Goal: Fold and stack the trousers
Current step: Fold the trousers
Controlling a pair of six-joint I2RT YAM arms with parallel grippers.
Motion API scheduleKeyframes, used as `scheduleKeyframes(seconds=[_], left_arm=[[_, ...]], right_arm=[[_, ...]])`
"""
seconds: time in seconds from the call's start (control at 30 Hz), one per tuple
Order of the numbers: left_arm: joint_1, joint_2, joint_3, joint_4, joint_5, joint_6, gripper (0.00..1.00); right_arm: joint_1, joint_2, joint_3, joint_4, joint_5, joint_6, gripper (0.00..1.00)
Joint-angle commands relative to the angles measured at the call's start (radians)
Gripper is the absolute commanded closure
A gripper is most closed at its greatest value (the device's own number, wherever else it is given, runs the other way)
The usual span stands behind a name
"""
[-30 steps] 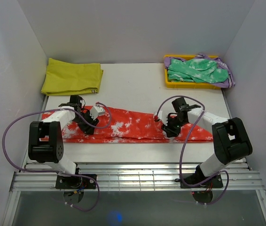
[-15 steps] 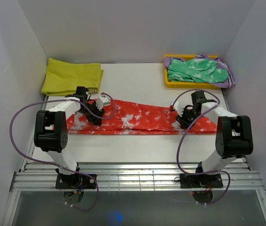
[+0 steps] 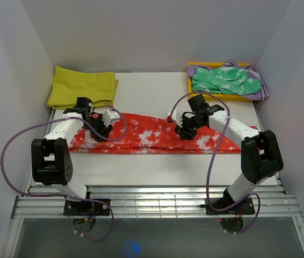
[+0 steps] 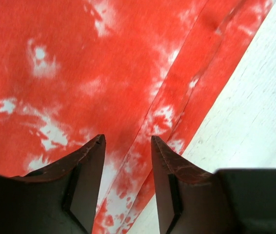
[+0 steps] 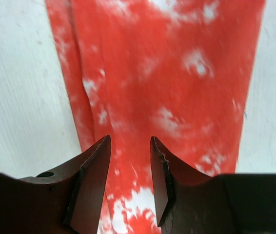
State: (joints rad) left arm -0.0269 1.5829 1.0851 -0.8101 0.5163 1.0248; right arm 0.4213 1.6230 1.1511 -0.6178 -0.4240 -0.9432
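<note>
The red-orange, white-mottled trousers [image 3: 146, 134] lie flat as one long strip across the white table [image 3: 152, 94], left to right. My left gripper [image 3: 98, 131] hovers over their left end, open, with only fabric below the gap. In the left wrist view the left gripper [image 4: 127, 138] is above a long seam near the cloth's edge [image 4: 143, 97]. My right gripper [image 3: 184, 132] is over the strip right of its middle, open and empty. The right wrist view has the right gripper [image 5: 130, 138] above the trousers [image 5: 177, 73], which run away from it.
A folded yellow cloth [image 3: 82, 87] lies at the back left. A yellow tray [image 3: 216, 97] at the back right holds a green mottled garment [image 3: 224, 80] over purple cloth. White walls close in on both sides. Bare table shows beside the trousers [image 4: 255, 122].
The trousers have slid away from the arm bases, toward the back. My right gripper has moved left along the strip from its right end. The left gripper has shifted slightly toward the back.
</note>
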Motion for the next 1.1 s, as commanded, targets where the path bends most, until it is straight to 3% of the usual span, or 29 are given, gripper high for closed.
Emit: scheduleKeyframes(seconds=[0.0, 0.27, 0.6, 0.8, 0.97, 1.07], left_arm=[[0.063, -0.008, -0.008, -0.041, 0.045, 0.064, 0.45], [0.140, -0.003, -0.028, -0.104, 0.096, 0.187, 0.42], [0.142, 0.029, -0.079, -0.043, 0.054, 0.236, 0.42], [0.142, 0.055, -0.083, -0.008, 0.033, 0.236, 0.47], [0.140, 0.063, -0.077, -0.008, 0.031, 0.236, 0.47], [0.140, 0.061, -0.079, -0.008, 0.039, 0.232, 0.47]], right_arm=[[0.106, 0.037, 0.030, 0.088, 0.002, 0.110, 0.55], [0.238, 0.142, 0.035, 0.181, 0.109, 0.139, 0.54], [0.266, 0.169, -0.069, 0.233, 0.195, 0.116, 0.52], [0.267, 0.184, -0.090, 0.257, 0.245, 0.103, 0.60], [0.269, 0.144, -0.102, 0.244, 0.234, 0.103, 0.43], [0.269, 0.115, -0.093, 0.230, 0.211, 0.110, 0.39]])
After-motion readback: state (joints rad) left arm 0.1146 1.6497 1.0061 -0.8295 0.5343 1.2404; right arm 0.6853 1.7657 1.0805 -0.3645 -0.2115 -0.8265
